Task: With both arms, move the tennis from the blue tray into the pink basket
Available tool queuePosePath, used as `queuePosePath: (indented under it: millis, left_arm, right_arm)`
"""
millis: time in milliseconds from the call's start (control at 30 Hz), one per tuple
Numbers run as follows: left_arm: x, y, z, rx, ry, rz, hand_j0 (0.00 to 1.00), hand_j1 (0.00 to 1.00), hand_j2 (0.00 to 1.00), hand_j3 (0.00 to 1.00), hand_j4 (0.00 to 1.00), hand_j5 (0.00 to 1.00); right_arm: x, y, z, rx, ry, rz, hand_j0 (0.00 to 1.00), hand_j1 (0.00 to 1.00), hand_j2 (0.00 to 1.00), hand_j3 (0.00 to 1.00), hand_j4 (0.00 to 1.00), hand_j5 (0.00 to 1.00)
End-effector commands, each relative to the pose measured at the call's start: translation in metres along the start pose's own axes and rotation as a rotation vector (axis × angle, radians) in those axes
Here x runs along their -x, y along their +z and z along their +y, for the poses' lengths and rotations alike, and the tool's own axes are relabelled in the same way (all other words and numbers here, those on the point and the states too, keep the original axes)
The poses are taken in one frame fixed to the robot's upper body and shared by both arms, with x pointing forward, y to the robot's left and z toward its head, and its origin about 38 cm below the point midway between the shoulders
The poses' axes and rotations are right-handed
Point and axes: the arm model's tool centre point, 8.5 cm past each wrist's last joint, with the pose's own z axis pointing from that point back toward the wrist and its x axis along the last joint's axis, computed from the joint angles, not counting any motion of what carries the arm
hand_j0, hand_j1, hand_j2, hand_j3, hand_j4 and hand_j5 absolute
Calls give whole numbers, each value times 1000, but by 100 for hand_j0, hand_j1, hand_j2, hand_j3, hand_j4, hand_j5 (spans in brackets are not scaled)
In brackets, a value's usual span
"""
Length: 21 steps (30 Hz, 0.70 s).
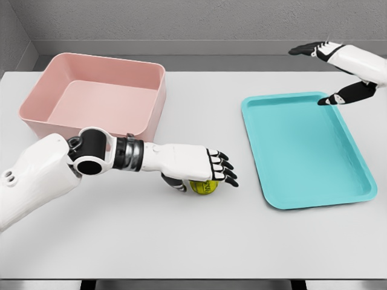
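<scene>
White surface [193, 241] fills the lower frame, and just left of centre the left hand [202, 171] lies palm down over the ball [204, 186], fingers reaching out past it and thumb standing off its side, not yet closed on it. That yellow-green ball sits low against the surface, between basket and tray. Right of centre lies the teal tray [305, 151], bare inside. In the upper left sits the pink basket [97, 99], open and holding nothing. At the upper right, beyond the tray's far corner, the right hand [329, 72] hangs with fingers spread apart, gripping nothing.
</scene>
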Motion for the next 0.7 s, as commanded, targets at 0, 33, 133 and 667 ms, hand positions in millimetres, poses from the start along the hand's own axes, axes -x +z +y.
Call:
queuePosePath:
  millis: [0, 33, 133, 667]
  left_arm:
    - [0, 0, 0, -1, 2, 1, 94, 94, 94, 94, 94, 94]
    - [0, -2, -3, 7, 6, -2, 95, 95, 95, 95, 95, 95]
    - [-1, -2, -4, 13, 6, -3, 95, 95, 95, 95, 95, 95]
    - [1, -4, -4, 50, -26, 8, 89, 89, 89, 89, 89, 89]
  right_arm:
    - [1, -1, 2, -1, -13, 1, 99, 99, 99, 99, 99, 99]
    - [3, 0, 3, 0, -17, 4, 99, 99, 99, 99, 99, 99]
    - [3, 0, 3, 0, -17, 4, 99, 99, 99, 99, 99, 99]
    - [2, -2, -1, 6, -11, 2, 99, 99, 99, 99, 99, 99]
